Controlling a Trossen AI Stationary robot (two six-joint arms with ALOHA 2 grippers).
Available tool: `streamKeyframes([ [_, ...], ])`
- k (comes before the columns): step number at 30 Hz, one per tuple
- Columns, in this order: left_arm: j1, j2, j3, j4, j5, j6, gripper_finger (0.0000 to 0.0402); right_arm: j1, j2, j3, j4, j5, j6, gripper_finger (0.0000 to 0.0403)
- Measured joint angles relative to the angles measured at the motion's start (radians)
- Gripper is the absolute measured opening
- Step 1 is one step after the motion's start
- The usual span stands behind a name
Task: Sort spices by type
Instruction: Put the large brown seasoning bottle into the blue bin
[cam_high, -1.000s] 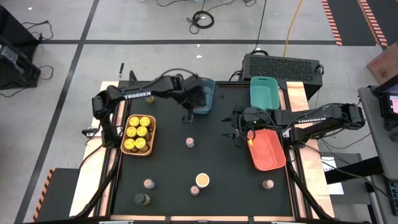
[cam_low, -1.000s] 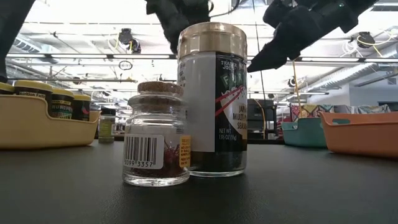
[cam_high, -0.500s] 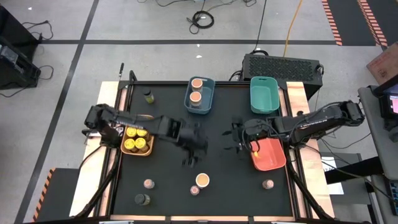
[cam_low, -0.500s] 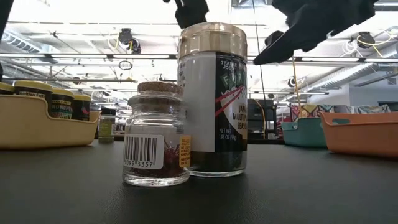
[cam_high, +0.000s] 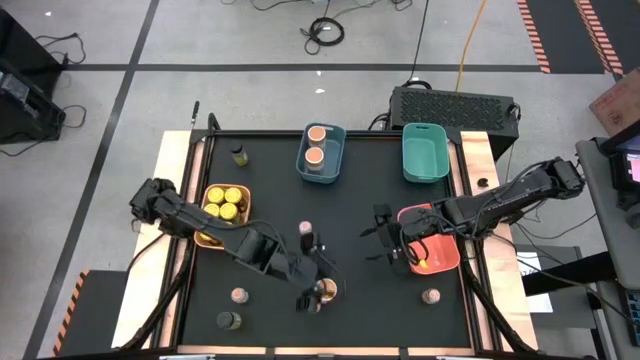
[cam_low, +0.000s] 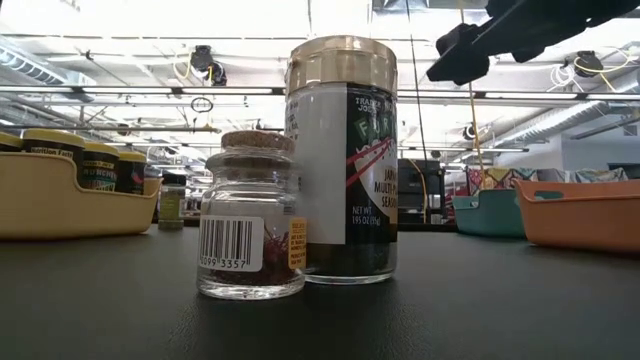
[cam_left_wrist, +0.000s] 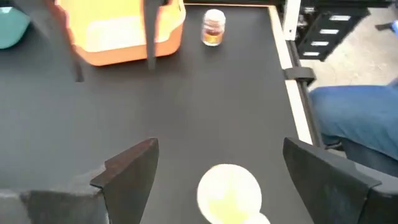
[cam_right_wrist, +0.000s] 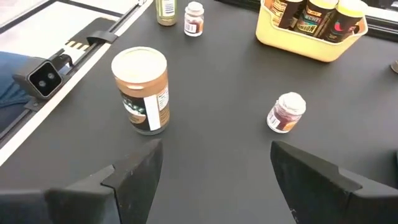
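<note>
Spice jars scattered over the black worktop (cam_high: 360, 270). Largest, tan-topped jar (cam_left_wrist: 229, 193) directly beneath left claw (cam_left_wrist: 217, 171), between its spread fingers, untouched. Yellow-lidded jars (cam_high: 224, 203) in a yellow bin (cam_high: 203, 238), well behind that claw. Small cork-topped jar (cam_right_wrist: 286, 112) ahead of right claw (cam_right_wrist: 214, 165), likewise spread, empty, beside the orange bin (cam_high: 441, 259).

peach-topped jar (cam_right_wrist: 141, 89), perhaps dark-labelled
</note>
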Motion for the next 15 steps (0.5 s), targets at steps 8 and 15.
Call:
streamKeyframes([
  [8, -0.04, 0.089, 0.0, 0.033, 0.016, 0.061, 0.0345, 0.003, 0.0, 0.0, 0.002, 0.002, 0.004, 0.0293],
  [15, -0.036, 0.143, -0.002, 0.032, 0.044, 0.111, 0.0345, 0.003, 0.0, 0.0, -0.001, 0.002, 0.005, 0.0293],
])
